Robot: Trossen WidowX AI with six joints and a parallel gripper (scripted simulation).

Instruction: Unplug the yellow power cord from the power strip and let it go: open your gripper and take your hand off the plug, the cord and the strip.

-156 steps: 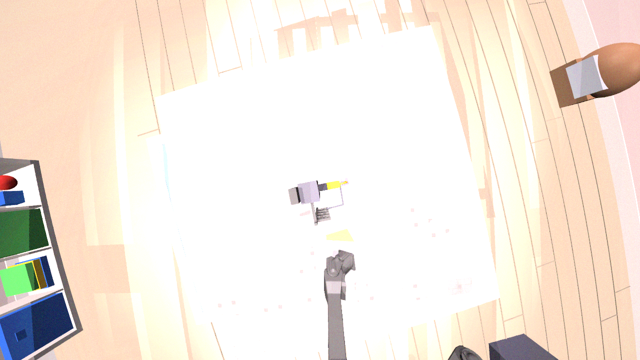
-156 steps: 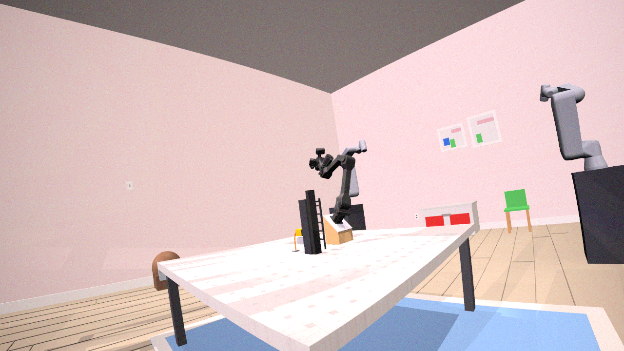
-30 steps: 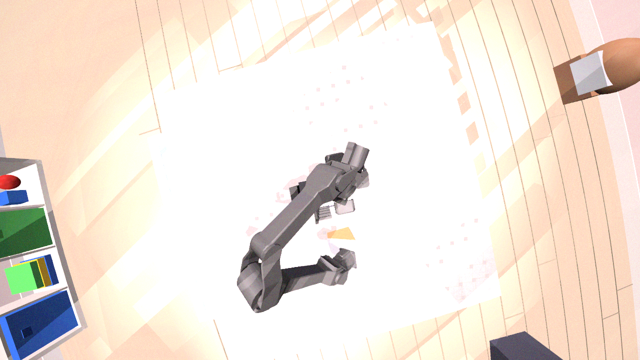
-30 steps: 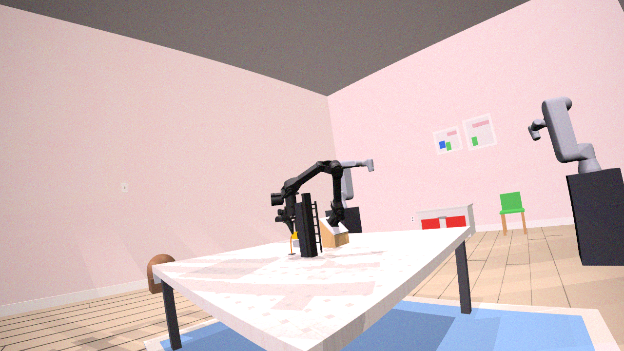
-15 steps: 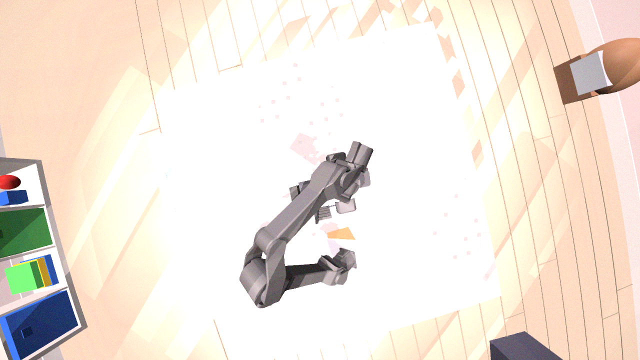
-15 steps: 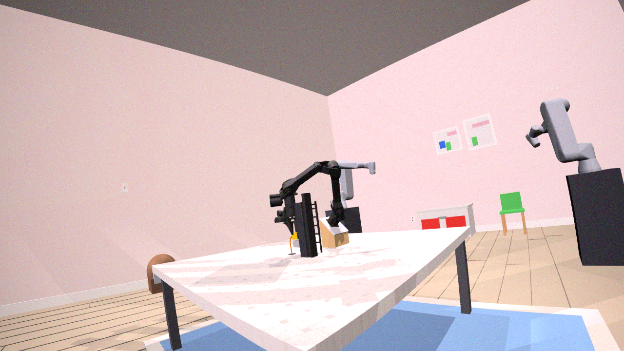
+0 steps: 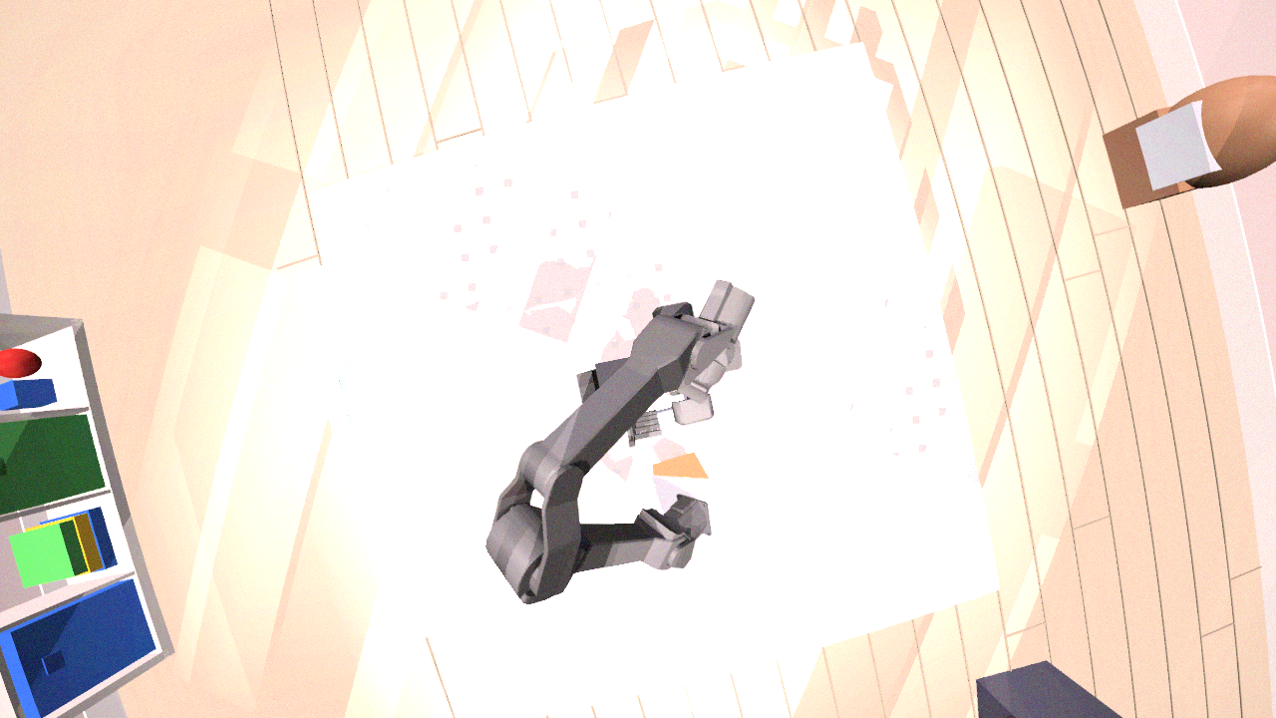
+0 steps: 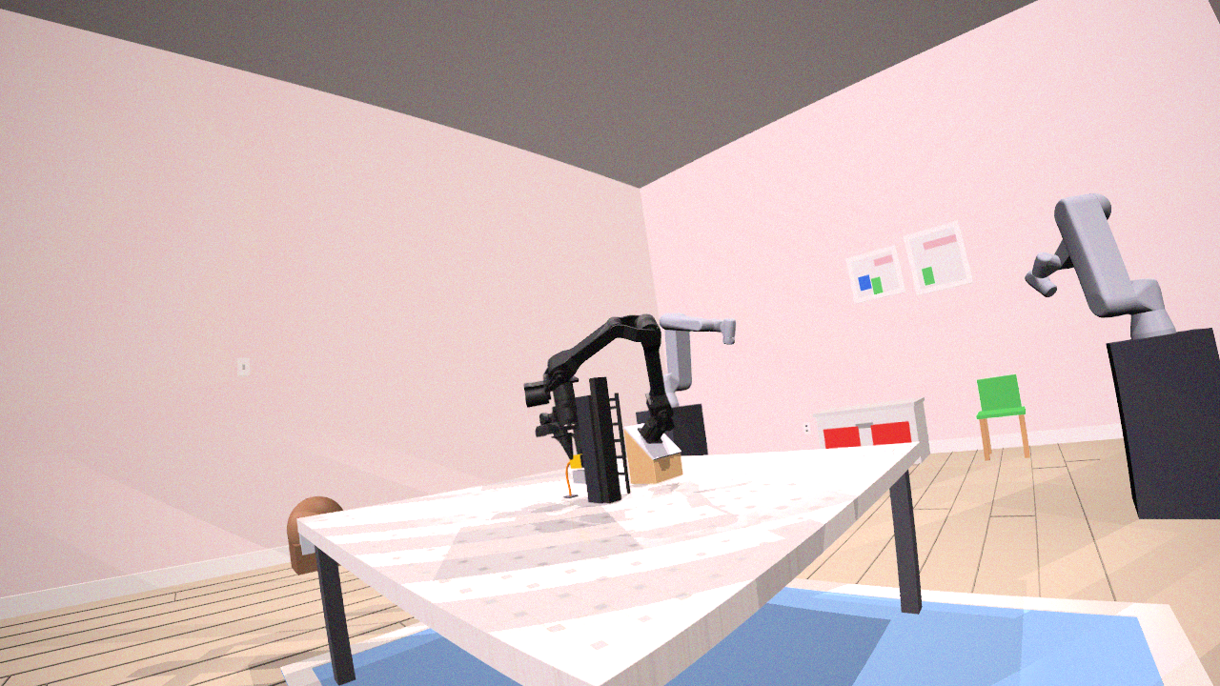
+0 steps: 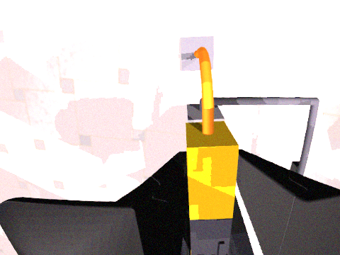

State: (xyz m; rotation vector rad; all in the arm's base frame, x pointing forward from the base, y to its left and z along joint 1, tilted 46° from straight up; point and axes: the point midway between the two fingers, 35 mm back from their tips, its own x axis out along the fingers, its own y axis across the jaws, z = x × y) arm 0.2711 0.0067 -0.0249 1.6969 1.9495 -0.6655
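Claw (image 9: pixel 212 222) clenched on the yellow plug (image 9: pixel 211 180), one finger on each side; orange cord (image 9: pixel 206 95) rises from the plug's top and bends towards a grey block (image 9: pixel 189 54); all above the white worktop (image 8: pixel 682 546).

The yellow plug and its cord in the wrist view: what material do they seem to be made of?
The yellow plug, held in the shut gripper, looks like hard matte plastic: flat faces, sharp edges, no gloss. The cord looks like a smooth rubber or plastic sheath, because it bends in a soft curve; the look cannot settle which.
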